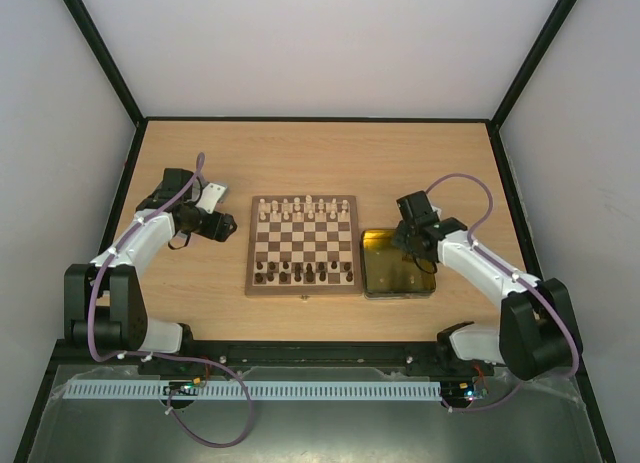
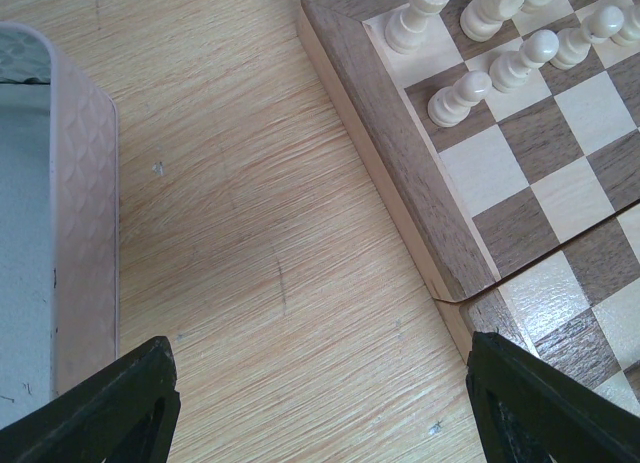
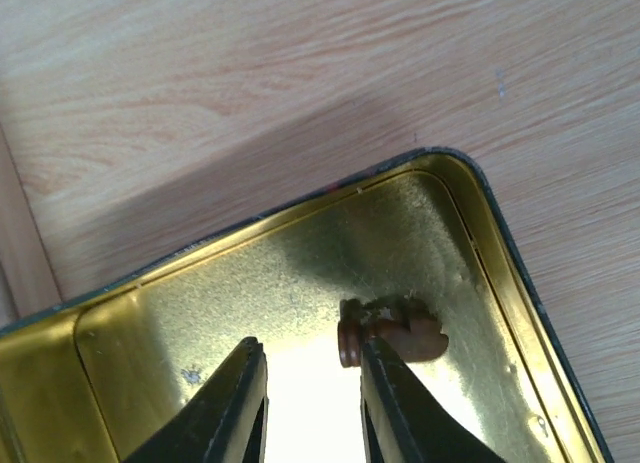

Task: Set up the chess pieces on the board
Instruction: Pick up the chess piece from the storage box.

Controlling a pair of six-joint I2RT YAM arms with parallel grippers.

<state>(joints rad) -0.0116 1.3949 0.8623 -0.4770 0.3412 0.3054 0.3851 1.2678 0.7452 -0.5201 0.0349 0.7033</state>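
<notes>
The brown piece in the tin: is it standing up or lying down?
Lying down. The right wrist view shows the piece on its side on the floor of the tin, base facing sideways, beside one finger.

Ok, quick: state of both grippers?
Left gripper: open wide, empty.
Right gripper: narrowly open, nothing gripped; dark piece lies in the tin beside it.

Soft, even light fills the overhead view. Glare whitens the tin (image 3: pixel 300 273) at lower centre of the right wrist view; the board (image 2: pixel 560 303) gleams lower right in the left one.
</notes>
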